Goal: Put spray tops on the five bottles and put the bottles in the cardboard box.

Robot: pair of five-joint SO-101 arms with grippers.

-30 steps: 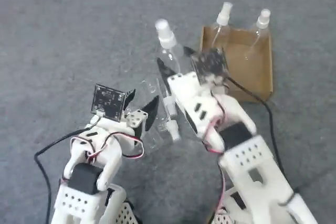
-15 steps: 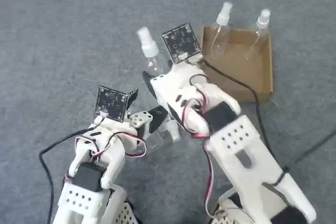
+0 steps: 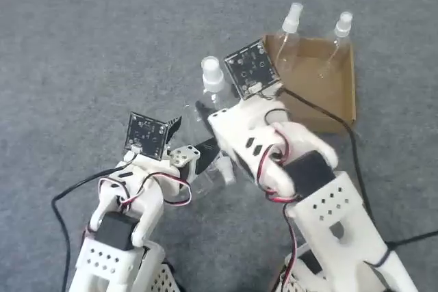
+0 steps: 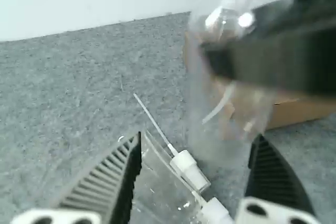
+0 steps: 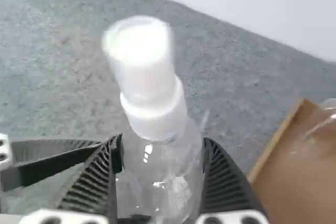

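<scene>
Right gripper (image 5: pixel 160 179) is clamped on a bottle (image 5: pixel 157 150) just under its spray top (image 5: pixel 142 61) and holds it upright. Just beyond this gripper's outer side lies the box (image 3: pixel 335 100), where two capped bottles (image 3: pixel 291 29) stand at the far end. Close on its inner side sits the left gripper (image 4: pixel 191 182), jaws apart. Between and below that gripper's fingers, a loose top (image 4: pixel 188 165) and a lying bottle (image 4: pixel 157 195) rest on the grey table (image 3: pixel 82 66).
</scene>
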